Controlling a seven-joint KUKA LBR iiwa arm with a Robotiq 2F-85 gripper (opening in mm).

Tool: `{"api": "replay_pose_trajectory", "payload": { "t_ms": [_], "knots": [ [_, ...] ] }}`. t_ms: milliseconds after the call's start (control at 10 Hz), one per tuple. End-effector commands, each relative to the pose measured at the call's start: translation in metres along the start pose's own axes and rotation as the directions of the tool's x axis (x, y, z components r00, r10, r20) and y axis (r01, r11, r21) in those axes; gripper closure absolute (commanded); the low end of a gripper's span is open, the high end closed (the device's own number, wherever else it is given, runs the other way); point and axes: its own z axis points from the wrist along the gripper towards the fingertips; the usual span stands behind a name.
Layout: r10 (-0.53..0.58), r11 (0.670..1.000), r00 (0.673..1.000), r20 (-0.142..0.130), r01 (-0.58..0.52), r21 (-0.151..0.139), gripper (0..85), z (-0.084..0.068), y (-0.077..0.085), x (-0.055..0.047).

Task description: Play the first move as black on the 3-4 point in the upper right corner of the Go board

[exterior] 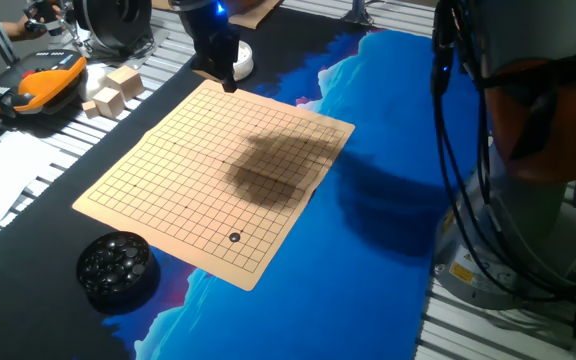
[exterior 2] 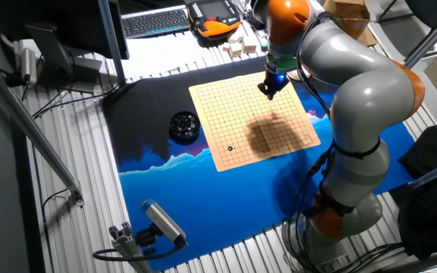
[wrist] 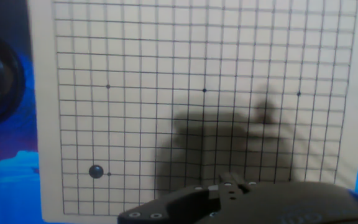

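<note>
One stone: a single black (exterior: 234, 237) piece lies on the Go board (exterior: 218, 170), near a corner on the black bowl's side; in the hand view it sits just beside a star point
Two bowls: a white one stands beyond the board; a round black bowl (exterior: 117, 268) of dark stones stands on the counter (exterior: 388, 130) just off the middle of the board's left edge, apart from it; the hand view cuts it off at the left edge
One board: pale, gridded, lying flat, with a large dark shadow across its middle
One tool: the tool (exterior: 226, 72) hangs above the board's far corner; it is shut, but I cannot tell whether it holds anything, and the hand view shows only a dark housing
Several blocks: pale wooden blocks (exterior: 115, 90) lie beyond the board
Writing: none can be read
</note>
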Motion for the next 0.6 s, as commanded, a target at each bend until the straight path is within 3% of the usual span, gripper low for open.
{"api": "replay_pose_trajectory", "payload": {
  "t_ms": [0,100,200,300,400,500],
  "knots": [
    [0.007,1.000,1.000,0.001,-0.007,-0.012,85.0,0.0001,0.0002,0.0002],
    [0.024,1.000,1.000,0.009,-0.024,-0.019,85.0,0.0001,0.0002,0.0002],
    [0.028,0.999,1.000,0.014,-0.029,0.020,85.0,0.0001,0.0002,0.0002],
    [0.033,0.999,0.999,0.016,-0.034,0.038,85.0,0.0001,0.0002,0.0002],
    [0.053,0.999,0.998,0.017,-0.053,0.010,85.0,0.0001,0.0002,0.0002],
    [0.056,0.998,0.998,0.026,-0.056,0.025,85.0,0.0001,0.0002,0.0002]
  ]
}}
